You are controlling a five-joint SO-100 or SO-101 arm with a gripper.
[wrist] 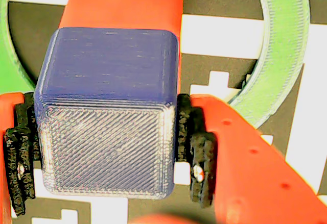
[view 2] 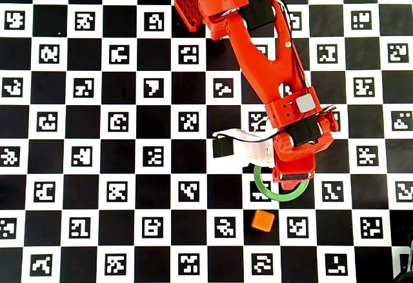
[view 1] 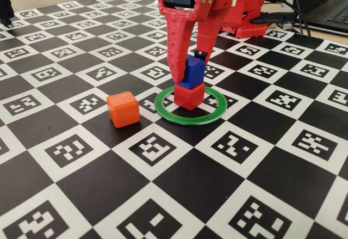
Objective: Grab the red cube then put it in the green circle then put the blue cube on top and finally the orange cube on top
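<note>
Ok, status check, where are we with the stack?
Gripper shut on blue cube, seated on red cube inside green circle. Orange cube waiting outside. Nothing in the way.

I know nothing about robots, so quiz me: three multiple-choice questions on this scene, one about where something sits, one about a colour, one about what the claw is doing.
1. Where is the red cube?
A. inside the green circle
B. outside it, beside the orange cube
C. held in the air

2. What colour is the cube resting on the red cube?
A. orange
B. green
C. blue

3. What is the gripper doing?
A. hanging open over the bare board
B. closed on the blue cube
C. gripping the orange cube

Answers: 1 A, the ring surrounds it in the fixed view. 2 C, blue sits above red. 3 B, the wrist view shows both pads against the blue cube's sides.
</note>
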